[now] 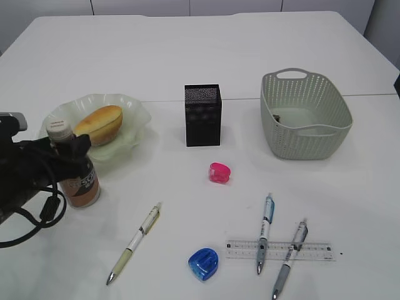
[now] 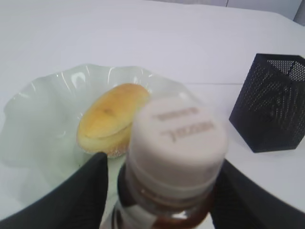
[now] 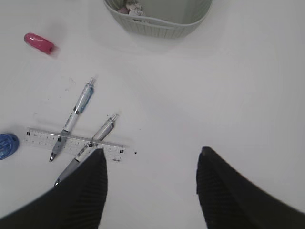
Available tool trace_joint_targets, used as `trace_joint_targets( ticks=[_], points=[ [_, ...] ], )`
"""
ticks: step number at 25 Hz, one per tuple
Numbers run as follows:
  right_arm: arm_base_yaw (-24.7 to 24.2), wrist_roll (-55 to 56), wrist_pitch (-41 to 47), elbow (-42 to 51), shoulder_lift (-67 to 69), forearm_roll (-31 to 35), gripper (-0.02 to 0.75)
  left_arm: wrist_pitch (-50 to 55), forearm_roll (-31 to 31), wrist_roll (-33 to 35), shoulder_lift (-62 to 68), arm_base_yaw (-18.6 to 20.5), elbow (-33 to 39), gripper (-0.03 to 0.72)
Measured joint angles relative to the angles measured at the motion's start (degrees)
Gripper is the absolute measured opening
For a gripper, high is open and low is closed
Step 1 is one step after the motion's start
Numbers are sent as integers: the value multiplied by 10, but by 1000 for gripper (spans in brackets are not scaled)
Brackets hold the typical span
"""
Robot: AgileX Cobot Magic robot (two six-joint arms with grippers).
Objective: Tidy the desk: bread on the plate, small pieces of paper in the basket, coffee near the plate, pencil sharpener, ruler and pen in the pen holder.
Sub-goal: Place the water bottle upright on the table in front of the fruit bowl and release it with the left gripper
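The coffee (image 1: 79,180) stands upright on the desk (image 1: 206,56), just in front of the plate (image 1: 136,110), which holds the bread (image 1: 100,124). My left gripper (image 1: 65,152) straddles the bottle's neck with its jaws open; in the left wrist view a gap shows between the left finger (image 2: 88,183) and the coffee (image 2: 176,138). The pen holder (image 1: 202,115) stands mid-desk, with a pink pencil sharpener (image 1: 219,172) before it. The ruler (image 1: 280,250) lies under two pens (image 1: 265,231); a third pen (image 1: 134,242) lies left. My right gripper (image 3: 151,155) hangs open over bare desk.
The basket (image 1: 312,144) sits at the right with small pieces of paper (image 3: 131,7) inside. A blue sharpener (image 1: 204,263) lies near the front edge. The left arm's black cable (image 1: 37,212) loops over the desk at the left.
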Motion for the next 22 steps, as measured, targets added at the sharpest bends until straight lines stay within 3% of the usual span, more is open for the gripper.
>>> trace_joint_targets(
  ticks=[7, 15, 22],
  points=[
    [0, 0, 0, 0, 0, 0, 469, 22, -1, 3, -55, 0, 0, 465],
    [0, -1, 0, 0, 0, 0, 469, 98, -1, 70, -123, 0, 0, 465],
    [0, -2, 0, 0, 0, 0, 469, 155, -2, 79, -194, 0, 1, 465]
  ],
)
